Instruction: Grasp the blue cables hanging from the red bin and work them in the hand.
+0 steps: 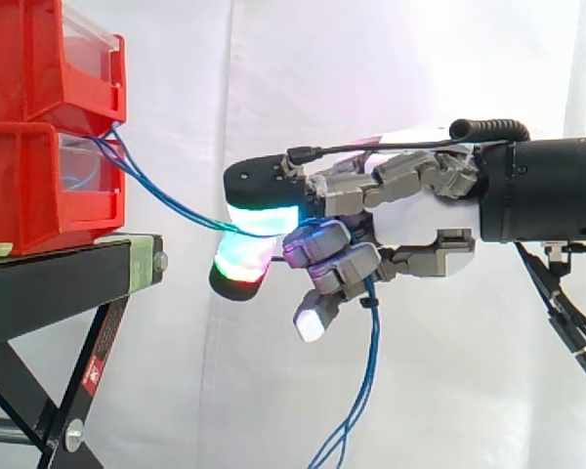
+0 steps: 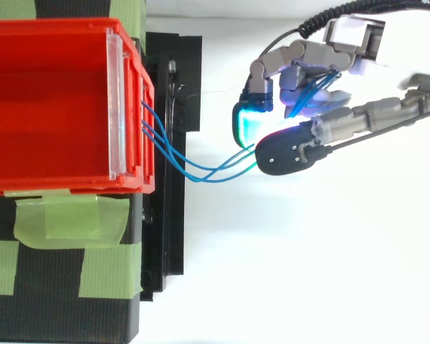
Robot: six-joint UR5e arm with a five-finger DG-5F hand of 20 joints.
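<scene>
The hand [image 1: 420,207] is closed on the blue cables [image 2: 201,174], pinching them between glowing pads [image 1: 262,217]. The cables run left from the pinch to the red bin [image 2: 57,183]; slack hangs below the palm.

Bins [image 1: 39,186]: glossy red plastic with clear plastic front panels [image 2: 115,100]. Cables [image 1: 373,342]: smooth blue sheathing. Stand [image 1: 49,283]: matt black metal, patched with wrinkled matt green tape [image 2: 72,218]. Hand [image 1: 410,210]: matt grey links, smooth white palm shell, translucent pads [image 1: 264,217]. Curtain [image 1: 371,59]: white cloth, softly creased.
</scene>
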